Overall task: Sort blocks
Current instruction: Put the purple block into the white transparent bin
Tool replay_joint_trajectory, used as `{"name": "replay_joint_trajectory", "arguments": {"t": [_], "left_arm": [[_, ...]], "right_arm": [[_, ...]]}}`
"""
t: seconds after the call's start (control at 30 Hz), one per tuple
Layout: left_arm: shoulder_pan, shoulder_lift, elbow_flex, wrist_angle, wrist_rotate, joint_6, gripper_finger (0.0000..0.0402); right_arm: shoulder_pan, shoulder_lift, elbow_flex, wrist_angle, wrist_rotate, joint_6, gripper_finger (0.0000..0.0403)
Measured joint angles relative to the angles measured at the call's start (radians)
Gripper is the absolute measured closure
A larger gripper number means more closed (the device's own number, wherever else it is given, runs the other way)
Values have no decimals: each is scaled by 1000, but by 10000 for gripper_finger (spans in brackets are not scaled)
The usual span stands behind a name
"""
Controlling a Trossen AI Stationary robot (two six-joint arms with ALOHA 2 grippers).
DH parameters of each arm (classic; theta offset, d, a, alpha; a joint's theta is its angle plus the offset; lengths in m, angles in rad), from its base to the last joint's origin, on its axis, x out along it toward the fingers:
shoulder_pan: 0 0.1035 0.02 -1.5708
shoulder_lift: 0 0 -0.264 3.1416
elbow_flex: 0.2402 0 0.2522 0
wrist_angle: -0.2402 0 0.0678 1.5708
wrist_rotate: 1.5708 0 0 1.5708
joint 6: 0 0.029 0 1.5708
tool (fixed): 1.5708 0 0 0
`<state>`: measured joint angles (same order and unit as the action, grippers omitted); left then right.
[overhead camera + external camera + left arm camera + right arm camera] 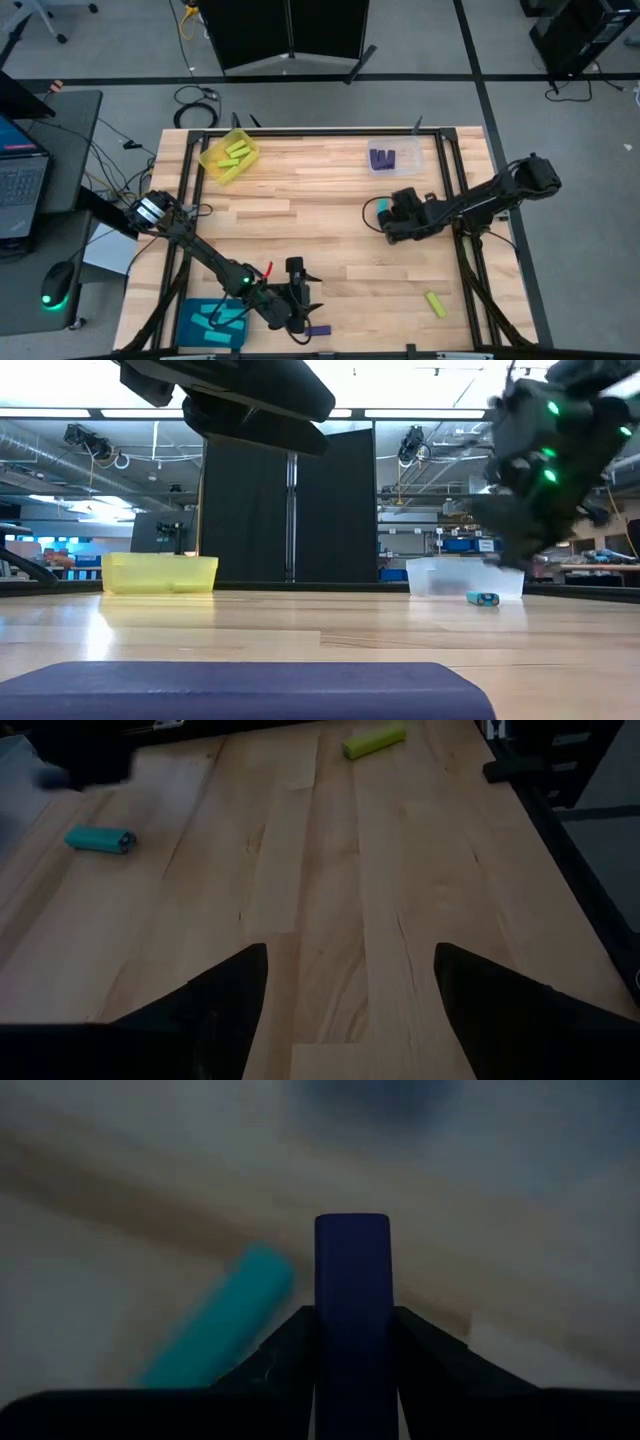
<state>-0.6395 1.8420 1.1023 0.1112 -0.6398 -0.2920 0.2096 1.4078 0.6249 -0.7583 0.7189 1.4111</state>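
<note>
My right gripper (386, 218) hovers mid-table, right of centre, shut on a dark purple block (352, 1270). A cyan block (381, 208) lies on the wood just below it and shows in the low view too (482, 598). My left gripper (308, 300) is open near the near edge, with bare wood between its fingers (350, 1010). Another purple block (318, 330) lies flat beside it, at the near edge. A yellow-green block (434, 303) lies to the right. Other blocks sit in the yellow tray (228, 155), the clear tray (393, 157) and the teal tray (212, 322). My right gripper pinches the purple block between its two fingers (290, 1350). The block lies along the fingers and its free end (352, 1230) sticks out past their tips. It is lifted clear of the table, above the cyan block (225, 1320).
Black frame rails run along the table's left and right sides (455, 190). The yellow tray (160, 573) and the clear tray (465, 578) stand near the far edge. Bare wood lies between the two grippers. A laptop and cables sit on a side desk to the left.
</note>
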Motion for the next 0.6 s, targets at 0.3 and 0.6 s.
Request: {"name": "replay_joint_trajectory", "arguments": {"t": [0.3,0.6], "left_arm": [[0,0,0,-5,28,-45,106],[0,0,0,-37,76,-90,106]], "right_arm": [[-228,-78,211,-71,202,-386,287],[-662,-116,216,247,-141,-932,287]]}}
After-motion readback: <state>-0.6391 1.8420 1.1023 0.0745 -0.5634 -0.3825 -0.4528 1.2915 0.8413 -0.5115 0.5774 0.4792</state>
